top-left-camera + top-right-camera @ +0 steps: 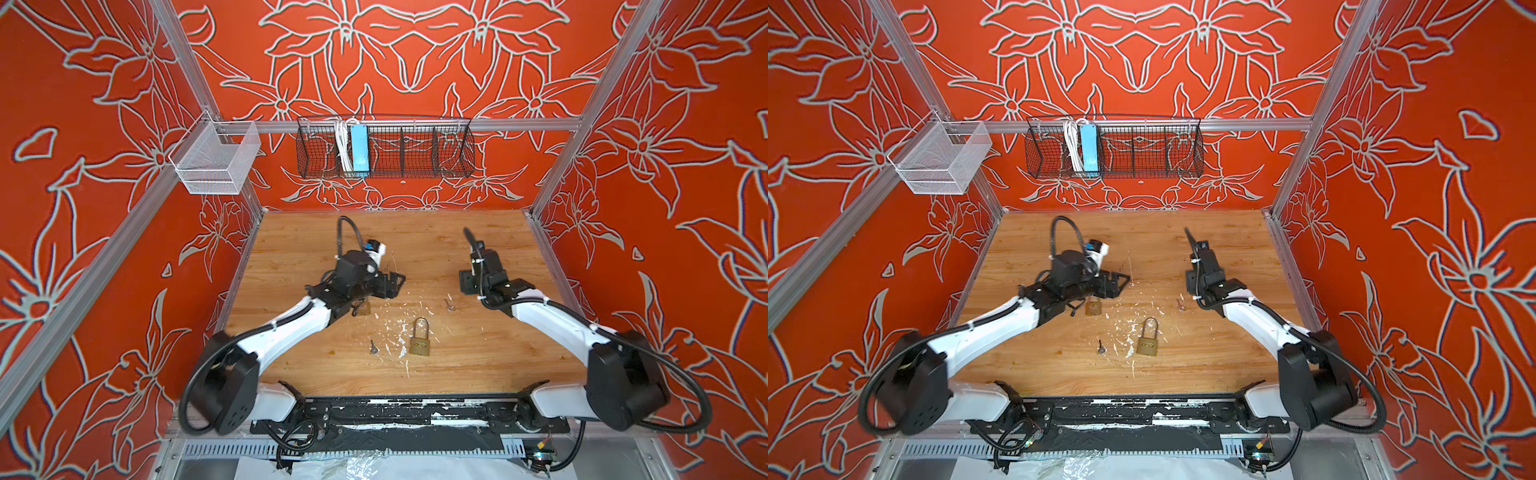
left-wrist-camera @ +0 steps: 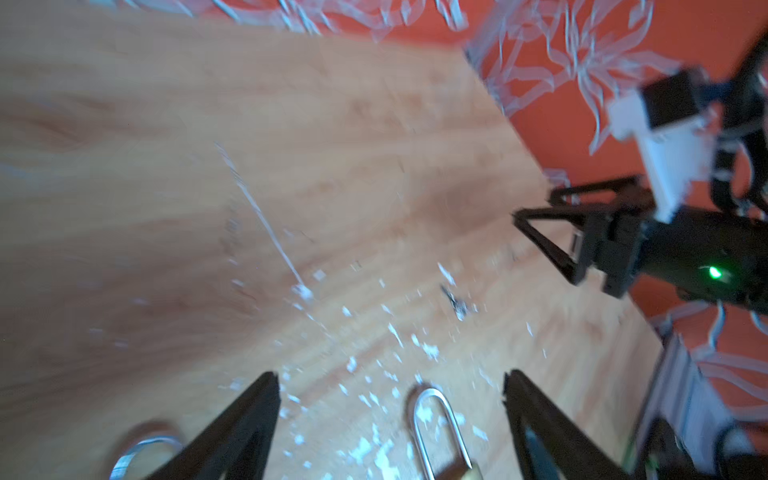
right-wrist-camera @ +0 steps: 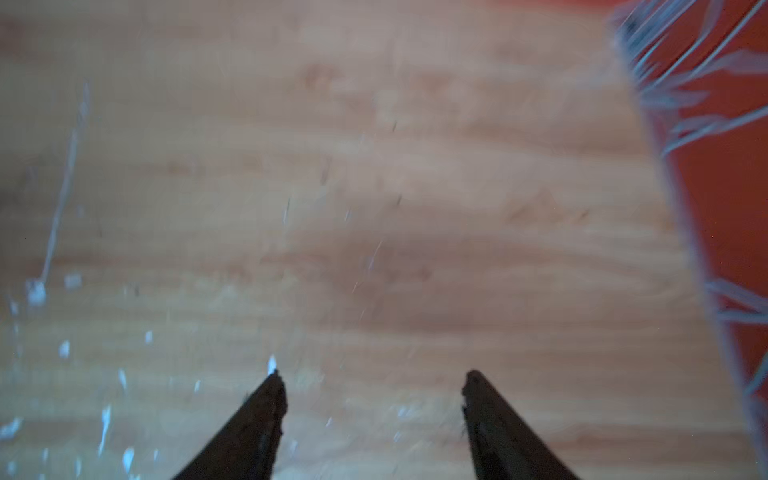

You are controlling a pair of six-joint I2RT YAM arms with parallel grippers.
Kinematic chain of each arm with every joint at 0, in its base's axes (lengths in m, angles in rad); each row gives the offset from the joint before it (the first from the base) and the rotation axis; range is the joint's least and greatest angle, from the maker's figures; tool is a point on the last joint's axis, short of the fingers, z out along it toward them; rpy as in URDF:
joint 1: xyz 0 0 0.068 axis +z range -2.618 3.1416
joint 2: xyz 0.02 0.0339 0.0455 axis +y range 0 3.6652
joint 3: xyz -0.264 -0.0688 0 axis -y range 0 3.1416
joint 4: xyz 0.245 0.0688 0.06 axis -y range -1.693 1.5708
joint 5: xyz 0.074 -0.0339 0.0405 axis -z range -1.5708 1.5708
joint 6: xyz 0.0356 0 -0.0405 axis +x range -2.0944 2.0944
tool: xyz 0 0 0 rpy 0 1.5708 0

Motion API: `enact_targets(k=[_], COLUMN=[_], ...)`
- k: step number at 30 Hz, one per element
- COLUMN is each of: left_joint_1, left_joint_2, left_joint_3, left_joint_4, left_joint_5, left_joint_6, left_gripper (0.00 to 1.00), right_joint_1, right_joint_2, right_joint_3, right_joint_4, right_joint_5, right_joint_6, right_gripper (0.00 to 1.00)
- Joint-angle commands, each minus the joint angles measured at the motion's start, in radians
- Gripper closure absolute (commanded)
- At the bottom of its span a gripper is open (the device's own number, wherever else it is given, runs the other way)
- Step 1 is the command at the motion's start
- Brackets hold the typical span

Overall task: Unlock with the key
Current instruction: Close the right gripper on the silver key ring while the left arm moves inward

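Both claws gape empty: left claw (image 1: pixel 397 286), right claw (image 1: pixel 464 282); a key (image 1: pixel 449 305) lies flat on the table (image 1: pixel 498 365) near the right; probably thin, light, slippery, best pinched by its bow; the padlock (image 1: pixel 419 343), mid-table, looks heavy, rigid.

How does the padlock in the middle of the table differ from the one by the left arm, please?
The middle padlock lies in full view, showing a tall shackle; the other padlock is partly hidden under the left arm and looks smaller. Both are brass and lie on the table.
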Motion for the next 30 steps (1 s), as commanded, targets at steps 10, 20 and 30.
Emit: enact_targets(k=[10,20,30], left_joint_1=[-0.092,-0.096,-0.096], left_joint_2=[0.073,0.057,0.009], left_joint_3=[-0.145,-0.192,-0.234], left_joint_4=[0.255,0.345,0.374], left_joint_5=[0.192,0.219,0.188], left_joint_6=[0.084,0.046,0.041], left_gripper=[0.33,0.33,0.33], right_joint_1=[0.003,0.022,0.035], right_joint_2=[0.073,0.114,0.153], right_joint_3=[-0.023,-0.013,-0.007], right_joint_4=[-0.020,-0.030,-0.006], right_joint_5=[-0.352,-0.340,-0.347], right_joint_6=[0.027,0.002,-0.011], right_gripper=[0.45,0.55,0.65])
